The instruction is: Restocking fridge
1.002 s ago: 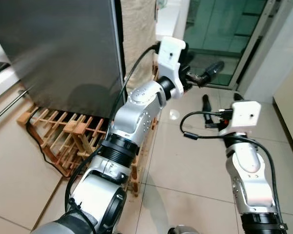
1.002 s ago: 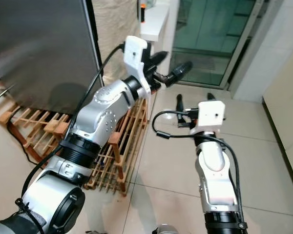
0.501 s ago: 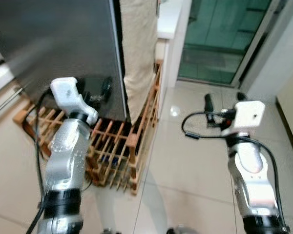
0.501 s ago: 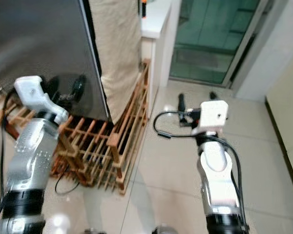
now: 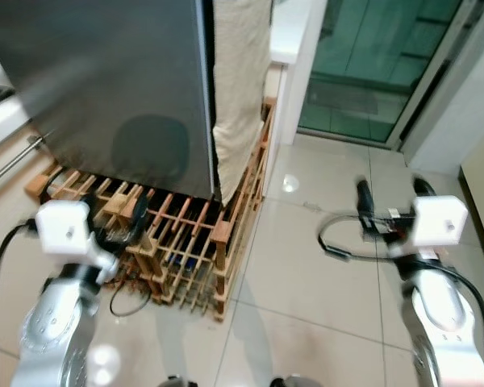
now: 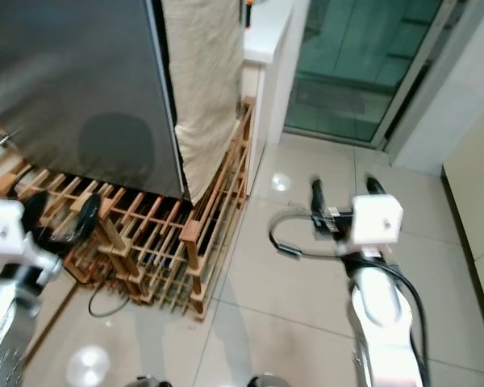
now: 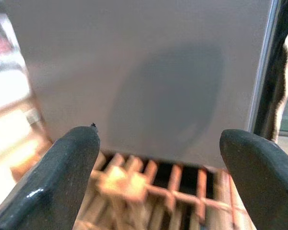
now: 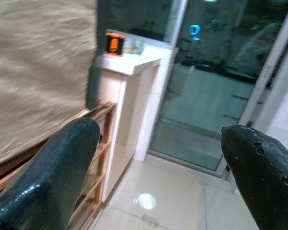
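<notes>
On our left, the left claw (image 7: pixel 156 158) is held low in front of the wooden rack (image 5: pixel 185 242), its two black fingers (image 7: pixel 69 172) spread wide with nothing between them; in its wrist view we look straight at the grey fridge (image 7: pixel 149 76) door, with the rack's slats just below it. The fridge (image 5: pixel 113 81) stands shut on top of the rack, a dull grey panel with a soft dark reflection low on its face. A black cable (image 5: pixel 125 302) trails on the tiles under the rack's front edge. Just to the right of the fridge a beige cloth (image 5: pixel 240 89) hangs down its side and ends above the rack's corner post. Beyond the cloth we see a white desk (image 8: pixel 132 64) with a small orange thing (image 8: pixel 115 43) on it, too blurred for us to tell what it is. Further right is a glass door (image 5: pixel 371 56) with a green tint, and pale floor tiles (image 5: pixel 306 266) in front of it. On our right, the right claw (image 8: pixel 158 177) is raised over the tiles, well apart from the rack, pointing toward the glass door; its fingers (image 8: pixel 62 172) are also wide apart and empty, and a black cable loops beside its wrist.
</notes>
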Available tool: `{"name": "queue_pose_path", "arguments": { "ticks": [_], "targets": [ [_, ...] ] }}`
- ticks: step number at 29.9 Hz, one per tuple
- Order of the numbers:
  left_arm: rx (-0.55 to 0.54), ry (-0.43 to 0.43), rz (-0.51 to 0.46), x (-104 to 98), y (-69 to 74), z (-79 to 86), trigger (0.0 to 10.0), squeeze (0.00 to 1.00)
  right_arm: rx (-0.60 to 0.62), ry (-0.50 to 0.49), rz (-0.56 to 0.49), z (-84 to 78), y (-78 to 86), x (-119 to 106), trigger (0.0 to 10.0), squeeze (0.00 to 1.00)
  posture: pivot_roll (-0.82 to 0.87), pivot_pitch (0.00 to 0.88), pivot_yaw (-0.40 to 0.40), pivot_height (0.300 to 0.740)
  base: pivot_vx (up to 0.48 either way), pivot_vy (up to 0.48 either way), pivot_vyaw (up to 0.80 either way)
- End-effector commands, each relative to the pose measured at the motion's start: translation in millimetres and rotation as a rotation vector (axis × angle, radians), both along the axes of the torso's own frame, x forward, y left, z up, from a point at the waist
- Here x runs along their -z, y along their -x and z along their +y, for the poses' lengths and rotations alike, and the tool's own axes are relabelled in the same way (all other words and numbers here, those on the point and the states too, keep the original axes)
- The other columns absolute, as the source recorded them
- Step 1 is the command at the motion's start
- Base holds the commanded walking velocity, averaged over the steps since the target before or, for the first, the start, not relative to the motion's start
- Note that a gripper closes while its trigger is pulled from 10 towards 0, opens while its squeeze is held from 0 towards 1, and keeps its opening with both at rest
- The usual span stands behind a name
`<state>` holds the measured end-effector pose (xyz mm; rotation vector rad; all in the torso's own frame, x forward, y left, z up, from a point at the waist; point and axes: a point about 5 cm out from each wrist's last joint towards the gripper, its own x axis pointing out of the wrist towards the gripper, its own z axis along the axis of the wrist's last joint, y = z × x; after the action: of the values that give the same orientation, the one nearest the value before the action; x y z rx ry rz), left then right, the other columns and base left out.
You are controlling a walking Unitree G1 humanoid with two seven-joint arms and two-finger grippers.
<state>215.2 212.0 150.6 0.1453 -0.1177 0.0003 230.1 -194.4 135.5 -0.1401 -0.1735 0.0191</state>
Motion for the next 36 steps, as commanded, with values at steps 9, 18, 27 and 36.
{"name": "queue_pose_path", "arguments": {
  "ticks": [9, 18, 27, 36],
  "targets": [
    [0.118, 0.169, -0.068, -23.1, -30.8, -33.4, 10.0, 0.00, 0.022, -0.028, -0.017, 5.1, -15.6, -8.4, 10.0, 0.00, -0.18, 0.033, 0.008, 0.740, 0.352, 0.000, 0.00],
    [0.123, 0.224, -0.100, -32.0, -49.5, -41.3, 10.0, 0.00, 0.013, 0.013, -0.041, 2.1, -26.6, -19.0, 10.0, 0.00, -0.22, 0.017, -0.005, 0.740, 0.411, 0.000, 0.00],
    [0.226, 0.234, -0.122, -38.1, -61.2, -58.0, 10.0, 0.00, 0.009, 0.018, -0.041, 3.6, -32.7, -18.8, 10.0, 0.00, -0.22, 0.000, -0.006, 0.740, 0.000, 0.000, 0.00],
    [0.304, 0.232, -0.105, -41.0, -71.1, -72.1, 10.0, 0.00, -0.019, 0.009, -0.019, 11.4, -39.4, -14.0, 10.0, 0.00, -0.21, 0.000, 0.009, 0.740, 0.000, 0.000, -0.43]
  ]
}}
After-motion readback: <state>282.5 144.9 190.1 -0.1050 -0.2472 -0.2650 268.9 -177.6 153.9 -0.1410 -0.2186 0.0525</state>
